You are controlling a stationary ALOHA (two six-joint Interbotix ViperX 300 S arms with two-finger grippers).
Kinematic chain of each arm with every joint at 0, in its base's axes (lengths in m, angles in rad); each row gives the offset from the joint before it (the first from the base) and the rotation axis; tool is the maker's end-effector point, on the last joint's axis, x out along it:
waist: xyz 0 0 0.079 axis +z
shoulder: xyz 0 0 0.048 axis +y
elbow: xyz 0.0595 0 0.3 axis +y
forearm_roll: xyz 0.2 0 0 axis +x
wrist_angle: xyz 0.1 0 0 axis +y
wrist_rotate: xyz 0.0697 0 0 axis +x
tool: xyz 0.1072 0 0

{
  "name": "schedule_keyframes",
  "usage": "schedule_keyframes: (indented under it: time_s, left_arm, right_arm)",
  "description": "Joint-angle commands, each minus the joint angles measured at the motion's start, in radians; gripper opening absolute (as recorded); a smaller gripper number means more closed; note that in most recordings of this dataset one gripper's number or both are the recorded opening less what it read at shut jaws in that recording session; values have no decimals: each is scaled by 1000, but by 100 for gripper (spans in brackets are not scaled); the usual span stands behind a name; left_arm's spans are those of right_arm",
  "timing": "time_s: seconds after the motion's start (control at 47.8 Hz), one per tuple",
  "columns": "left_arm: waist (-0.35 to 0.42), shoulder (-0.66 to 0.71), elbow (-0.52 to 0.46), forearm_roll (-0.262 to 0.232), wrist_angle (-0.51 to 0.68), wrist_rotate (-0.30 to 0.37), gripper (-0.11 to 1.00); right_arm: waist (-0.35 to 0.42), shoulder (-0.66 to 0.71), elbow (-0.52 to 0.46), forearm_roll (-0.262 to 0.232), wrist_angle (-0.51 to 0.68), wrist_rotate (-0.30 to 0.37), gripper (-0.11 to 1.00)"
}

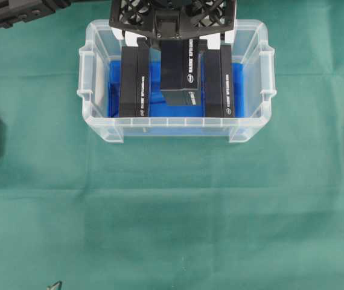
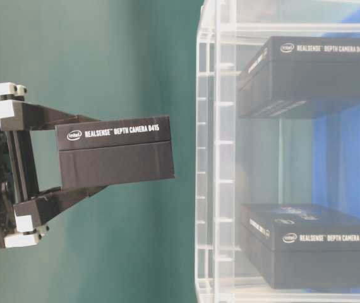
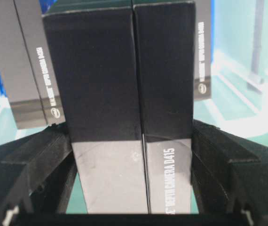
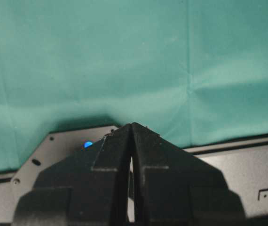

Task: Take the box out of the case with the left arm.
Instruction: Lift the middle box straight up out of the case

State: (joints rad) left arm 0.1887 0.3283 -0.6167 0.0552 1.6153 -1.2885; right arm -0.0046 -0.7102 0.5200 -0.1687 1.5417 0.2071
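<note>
Left fingers [image 2: 98,154] clamped box [image 2: 114,154] by its sides, apparently clear above case [image 1: 253,78]; 2 boxes remained inside. Right fingers [image 4: 131,155] closed, idle.

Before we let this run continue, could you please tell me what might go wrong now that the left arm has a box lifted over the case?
1. The left gripper pinches only one end of the box, so its free end could sag or slip out.
2. The box hangs over the case, so a drop would land between the two boxes inside.
3. On the way out it could clip the rim.
</note>
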Motion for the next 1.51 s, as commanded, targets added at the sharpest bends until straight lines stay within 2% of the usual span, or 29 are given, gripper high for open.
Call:
schedule_keyframes:
  time_s: [0.0, 0.817, 1.487]
  left_arm:
    - [5, -61, -20, 5, -2, 0, 62]
    - [8, -63, -17, 5, -2, 0, 62]
    - [6, -81, 23, 5, -3, -9, 62]
  right_arm:
    - [-2, -2, -11, -3, -3, 0, 0]
    - [-2, -3, -11, -3, -2, 0, 0]
    - [-2, -5, -11, -3, 2, 0, 0]
